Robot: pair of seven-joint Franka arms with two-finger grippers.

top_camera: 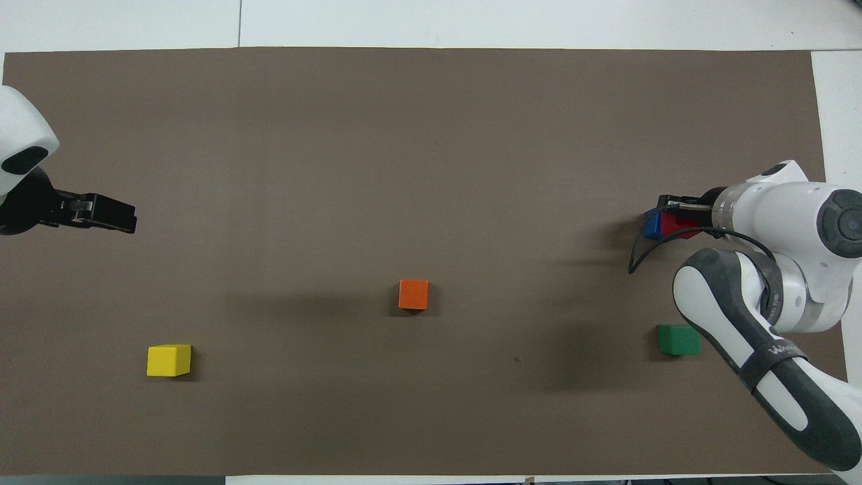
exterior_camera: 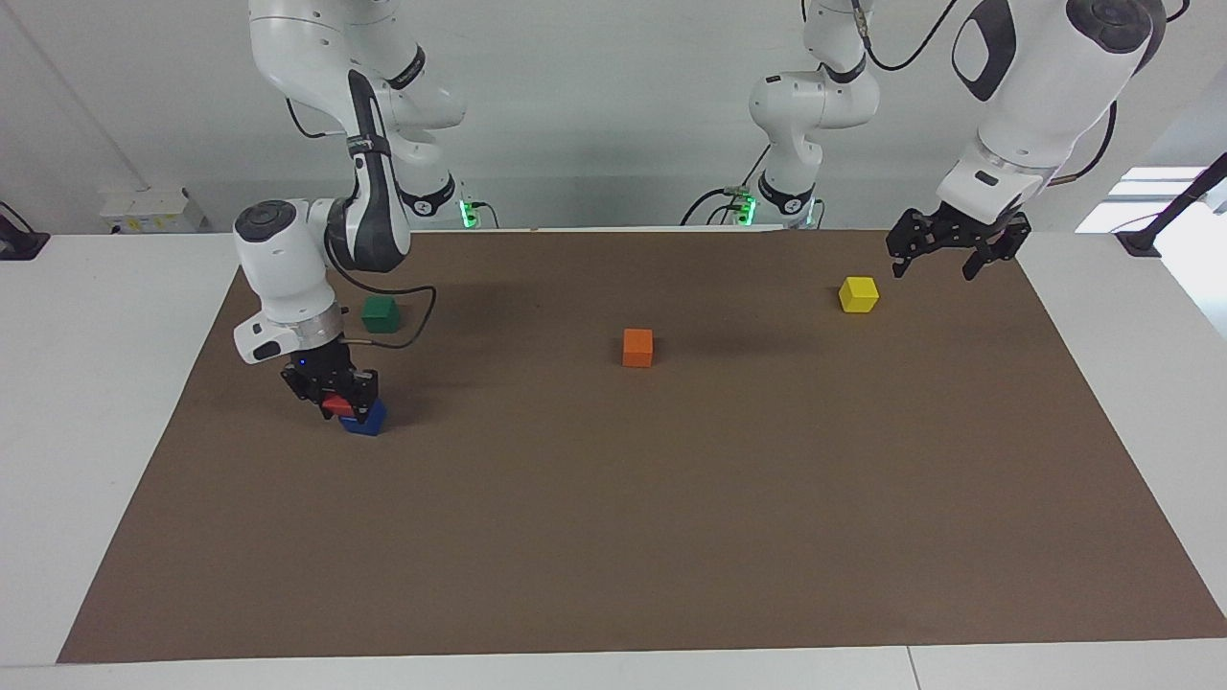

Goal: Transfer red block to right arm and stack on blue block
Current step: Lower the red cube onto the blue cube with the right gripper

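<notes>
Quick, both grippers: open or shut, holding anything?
Left gripper: open, empty, raised near the yellow block.
Right gripper: shut on the red block, set on the blue block.

Red block (exterior_camera: 336,404) half hidden within right gripper (exterior_camera: 333,395)

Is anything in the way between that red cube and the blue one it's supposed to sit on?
Nothing visible. The right gripper holds the red block directly on or just above the blue block, tilted; the other cubes lie well apart.

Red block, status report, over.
Right hand shut on red block, resting on blue block. Left hand open, empty, raised near yellow block. Nothing blocking.
</notes>
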